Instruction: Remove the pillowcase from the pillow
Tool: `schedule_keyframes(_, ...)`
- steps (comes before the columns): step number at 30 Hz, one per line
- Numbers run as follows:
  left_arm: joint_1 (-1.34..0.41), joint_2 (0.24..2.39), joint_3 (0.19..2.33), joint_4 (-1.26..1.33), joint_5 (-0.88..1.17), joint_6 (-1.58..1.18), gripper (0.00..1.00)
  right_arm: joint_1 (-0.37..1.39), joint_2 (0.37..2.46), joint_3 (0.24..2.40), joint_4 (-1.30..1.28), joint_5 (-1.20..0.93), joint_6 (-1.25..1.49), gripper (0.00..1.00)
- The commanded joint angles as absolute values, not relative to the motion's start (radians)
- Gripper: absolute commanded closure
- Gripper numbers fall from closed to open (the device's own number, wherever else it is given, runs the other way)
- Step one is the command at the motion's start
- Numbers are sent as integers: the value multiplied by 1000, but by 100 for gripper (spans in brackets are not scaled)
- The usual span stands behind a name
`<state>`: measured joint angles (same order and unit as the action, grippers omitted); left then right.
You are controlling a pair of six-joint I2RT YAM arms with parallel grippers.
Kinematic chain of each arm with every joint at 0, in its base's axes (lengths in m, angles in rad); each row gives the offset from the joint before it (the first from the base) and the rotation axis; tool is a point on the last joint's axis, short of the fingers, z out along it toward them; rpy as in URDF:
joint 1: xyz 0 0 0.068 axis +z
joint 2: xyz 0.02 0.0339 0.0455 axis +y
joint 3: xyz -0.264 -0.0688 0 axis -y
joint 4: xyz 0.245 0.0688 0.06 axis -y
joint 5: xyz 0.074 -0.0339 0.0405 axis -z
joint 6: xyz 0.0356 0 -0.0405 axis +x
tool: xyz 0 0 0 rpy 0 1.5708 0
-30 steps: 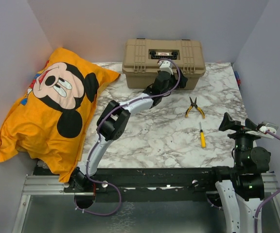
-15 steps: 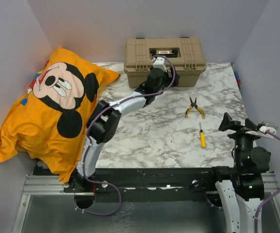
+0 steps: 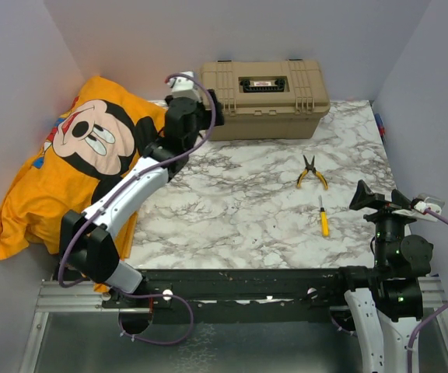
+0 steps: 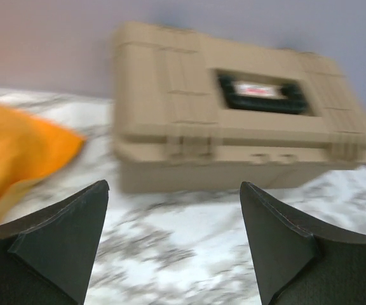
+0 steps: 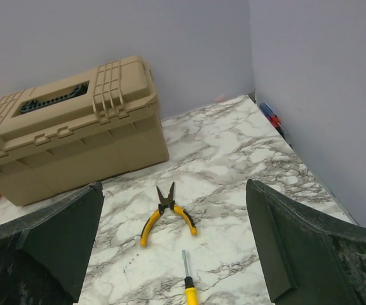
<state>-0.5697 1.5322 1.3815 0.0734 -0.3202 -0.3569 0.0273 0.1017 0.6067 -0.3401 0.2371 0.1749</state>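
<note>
The orange-yellow pillowcase (image 3: 68, 179) with the Mickey Mouse face up lies at the left, leaning against the left wall. It covers the pillow, so no white shows. My left gripper (image 3: 211, 113) is open and empty. It hovers just right of the pillowcase's far right corner, by the toolbox's left end. In the blurred left wrist view the gripper (image 4: 173, 190) is wide open and an orange corner (image 4: 18, 152) shows at the left. My right gripper (image 3: 379, 198) is open and empty near the front right, and shows the same in its wrist view (image 5: 175, 187).
A tan toolbox (image 3: 264, 89) stands shut at the back centre; it also shows in the left wrist view (image 4: 234, 121) and the right wrist view (image 5: 68, 133). Yellow-handled pliers (image 3: 310, 171) and a yellow screwdriver (image 3: 323, 219) lie at the right. Grey walls close in three sides.
My left arm has swung left from the toolbox's front to the pillowcase's far right corner. The right arm has not moved.
</note>
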Motion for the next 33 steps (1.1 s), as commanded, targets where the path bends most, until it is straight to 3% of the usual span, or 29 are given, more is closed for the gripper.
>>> schedule_keyframes(1, -390, 1395, 1242, -148, -454, -331, 15, 34, 106, 599, -338, 214, 169, 0)
schedule_keyframes(12, -64, 1212, 1039, -232, -640, -310, 15, 34, 126, 601, -340, 208, 169, 0)
schedule_keyframes(20, 18, 1217, 951, -204, -839, -345, 15, 34, 138, 601, -339, 204, 168, 0)
schedule_keyframes(28, 134, 1390, 949, -206, -512, -456, 17, 35, 127, 601, -341, 203, 168, 0)
schedule_keyframes(33, 171, 1482, 958, -207, -289, -492, 36, 36, 113, 601, -341, 208, 170, 0)
